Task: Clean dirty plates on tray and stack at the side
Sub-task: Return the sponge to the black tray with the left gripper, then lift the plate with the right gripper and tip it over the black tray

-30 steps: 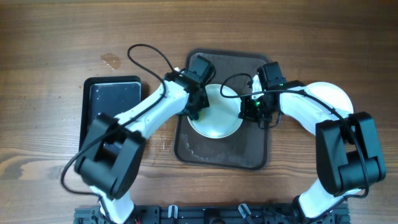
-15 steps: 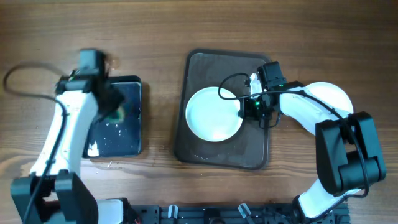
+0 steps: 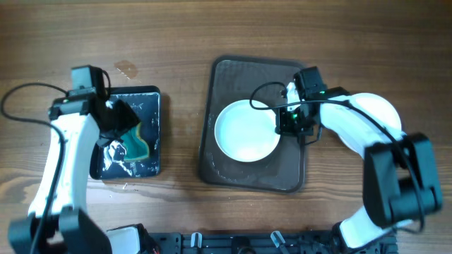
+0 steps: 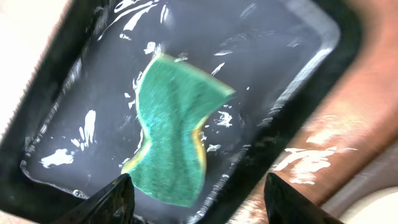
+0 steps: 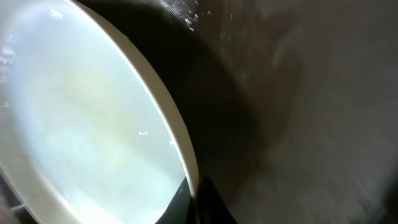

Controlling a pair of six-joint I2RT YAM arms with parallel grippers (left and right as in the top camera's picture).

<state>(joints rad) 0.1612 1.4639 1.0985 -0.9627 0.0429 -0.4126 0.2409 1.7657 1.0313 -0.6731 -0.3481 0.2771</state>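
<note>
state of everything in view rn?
sponge: loose in the basin, wet.
basin: wet, suds inside.
left gripper: open above the sponge.
plate: on the tray, rim pinched.
right gripper: shut on plate rim.
tray: wet.
second plate: on the table, partly hidden.

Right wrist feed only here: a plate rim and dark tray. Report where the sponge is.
Observer: The green sponge lies in the wet black basin, on the table left of the brown tray.
Operator: Give me the left hand's state.
Observer: The left hand is open over the basin and holds nothing.
Operator: Check for any plate off the tray.
Observer: Besides the tray plate, one side plate sits on the table right of the brown tray, partly under the right arm.
</note>
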